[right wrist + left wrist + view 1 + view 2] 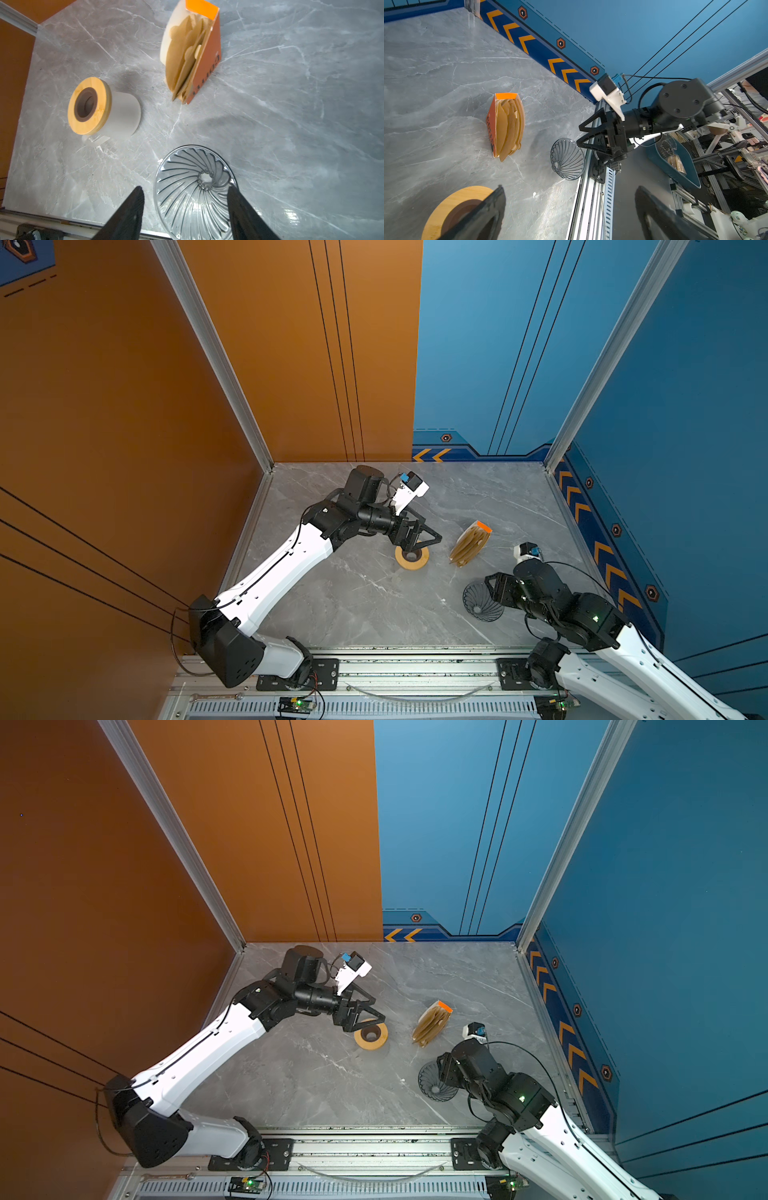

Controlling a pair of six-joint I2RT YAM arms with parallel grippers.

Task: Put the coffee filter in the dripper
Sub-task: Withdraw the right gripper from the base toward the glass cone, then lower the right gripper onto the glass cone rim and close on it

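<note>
Dripper [193,193] sits on counter [291,104] between right pincer [184,188] tips, jaws parted, not clamping it; left pincer [570,187] spread wide above wooden ring [452,199].

Bright even light, soft shadows, glare on marble tabletop [291,216], blurred near jaws, bowed edges.

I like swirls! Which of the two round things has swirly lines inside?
The dripper, the see-through grey funnel at the right gripper. The other round thing, the wooden ring, is smooth with a plain dark hole.
</note>
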